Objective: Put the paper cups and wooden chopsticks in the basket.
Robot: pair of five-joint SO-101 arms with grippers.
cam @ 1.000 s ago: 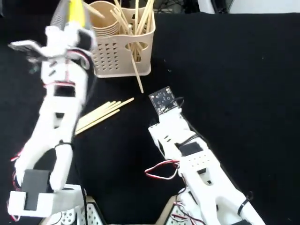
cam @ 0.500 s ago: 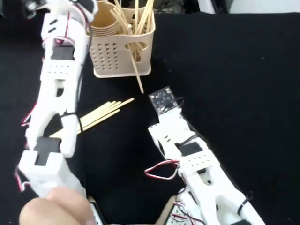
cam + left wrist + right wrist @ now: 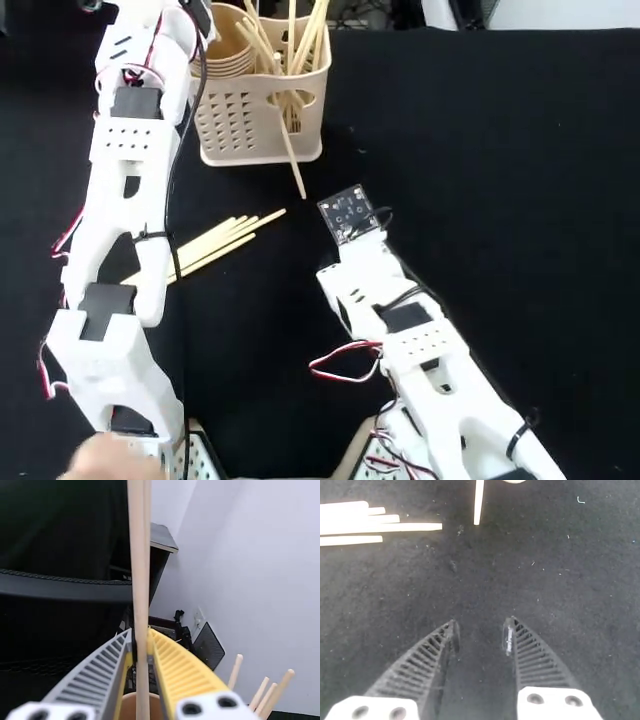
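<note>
left gripper (image 3: 140, 634) seen clamped on single wooden chopstick (image 3: 138, 555), stick pinched between jaws and run out far past tips

right gripper (image 3: 481, 630) held with jaws apart, nothing gripped; loose chopsticks (image 3: 375, 527) laid on black table (image 3: 560, 580) well ahead of tips, off to one side

vs a second ago: left arm (image 3: 130, 200) stretched further out alongside basket (image 3: 262, 110), right arm (image 3: 400, 330) not moved

The left arm (image 3: 125, 190) stretches long and nearly straight away from its base, the left claw (image 3: 139, 632) pinched on a wooden chopstick (image 3: 137, 555). The right arm (image 3: 400, 330) sits folded low, the right claw (image 3: 481, 625) parted and pointing downward.
</note>
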